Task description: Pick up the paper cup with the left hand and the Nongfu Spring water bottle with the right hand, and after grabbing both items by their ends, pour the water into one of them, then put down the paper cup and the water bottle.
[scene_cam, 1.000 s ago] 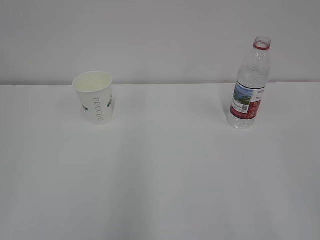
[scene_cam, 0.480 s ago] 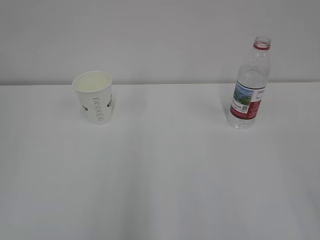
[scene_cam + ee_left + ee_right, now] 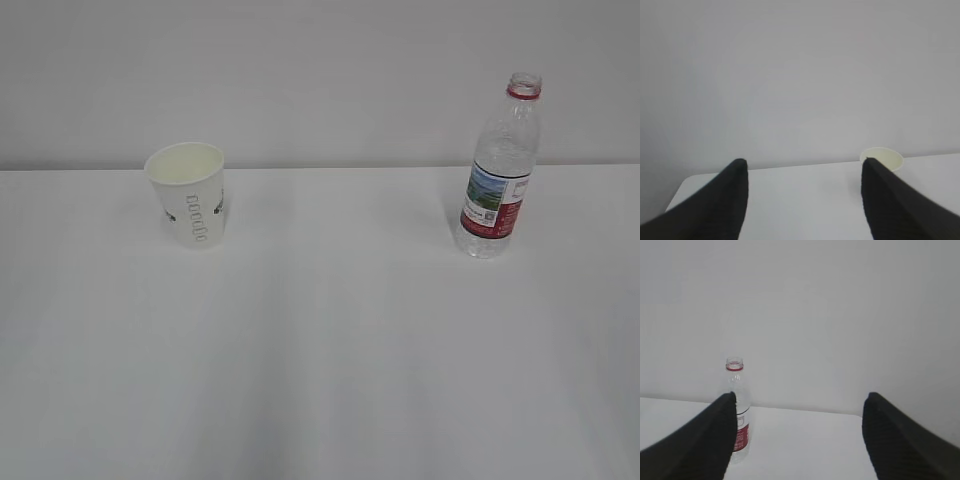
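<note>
Currently the approach step is in hand: neither item is grasped. The cup [image 3: 188, 194] stands upright on the counter [image 3: 330, 340], left of centre near the back wall; the bottle [image 3: 500, 166] stands upright and capless, well apart to the right, water level not discernible.

Left gripper [image 3: 802, 167]: fingers spread, nothing between them, the cup rim just showing behind the right finger [image 3: 890, 200]. Next move calls for shifting rightward to centre the cup, then advancing and closing gently so the paper wall does not crush.

Right gripper [image 3: 799, 399]: fingers spread, empty. The bottle lies far ahead behind the left finger [image 3: 715, 435]; shift leftward to centre it first.

Both grippers point level toward the wall; neither arm appears in the exterior view.
</note>
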`<state>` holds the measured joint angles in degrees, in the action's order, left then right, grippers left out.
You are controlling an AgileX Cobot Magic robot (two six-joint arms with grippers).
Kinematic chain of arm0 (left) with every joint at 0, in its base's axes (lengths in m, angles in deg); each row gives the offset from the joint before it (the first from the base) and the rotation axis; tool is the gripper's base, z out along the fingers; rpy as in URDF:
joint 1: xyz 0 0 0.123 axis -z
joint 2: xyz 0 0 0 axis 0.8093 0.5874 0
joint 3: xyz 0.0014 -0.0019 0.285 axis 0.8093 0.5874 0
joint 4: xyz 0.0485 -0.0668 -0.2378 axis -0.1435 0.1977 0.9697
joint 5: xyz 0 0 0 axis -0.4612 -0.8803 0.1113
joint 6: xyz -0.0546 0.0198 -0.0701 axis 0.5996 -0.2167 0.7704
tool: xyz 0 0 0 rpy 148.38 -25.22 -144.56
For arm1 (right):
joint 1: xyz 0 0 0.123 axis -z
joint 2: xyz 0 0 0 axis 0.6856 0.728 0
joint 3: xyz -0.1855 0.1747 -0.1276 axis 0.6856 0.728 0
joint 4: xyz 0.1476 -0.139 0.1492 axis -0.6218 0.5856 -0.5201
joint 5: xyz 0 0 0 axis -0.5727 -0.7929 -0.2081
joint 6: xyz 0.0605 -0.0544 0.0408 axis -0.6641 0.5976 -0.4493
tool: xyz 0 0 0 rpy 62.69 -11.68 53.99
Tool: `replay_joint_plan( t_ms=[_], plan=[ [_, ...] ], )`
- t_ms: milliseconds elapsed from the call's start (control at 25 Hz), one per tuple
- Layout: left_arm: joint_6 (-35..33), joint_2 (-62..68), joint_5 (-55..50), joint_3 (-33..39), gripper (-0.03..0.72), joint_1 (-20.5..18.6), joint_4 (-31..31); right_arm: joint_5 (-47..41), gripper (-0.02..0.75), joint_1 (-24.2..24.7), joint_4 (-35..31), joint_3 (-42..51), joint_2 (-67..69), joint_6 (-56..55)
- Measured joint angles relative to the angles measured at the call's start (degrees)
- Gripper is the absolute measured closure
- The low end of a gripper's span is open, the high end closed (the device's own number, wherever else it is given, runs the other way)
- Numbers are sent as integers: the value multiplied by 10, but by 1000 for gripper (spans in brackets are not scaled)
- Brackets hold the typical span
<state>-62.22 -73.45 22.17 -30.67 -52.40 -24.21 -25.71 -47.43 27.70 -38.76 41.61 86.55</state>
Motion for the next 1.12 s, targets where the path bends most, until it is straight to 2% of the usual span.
replay_joint_plan(
  t_ms=[680,1120],
  plan=[
    [0,115,125,0,172,0,-1,155,150,0,3,0,154,1],
    [1,202,203,0,172,0,-29,255,149,0,3,0,261,-18]
  ],
)
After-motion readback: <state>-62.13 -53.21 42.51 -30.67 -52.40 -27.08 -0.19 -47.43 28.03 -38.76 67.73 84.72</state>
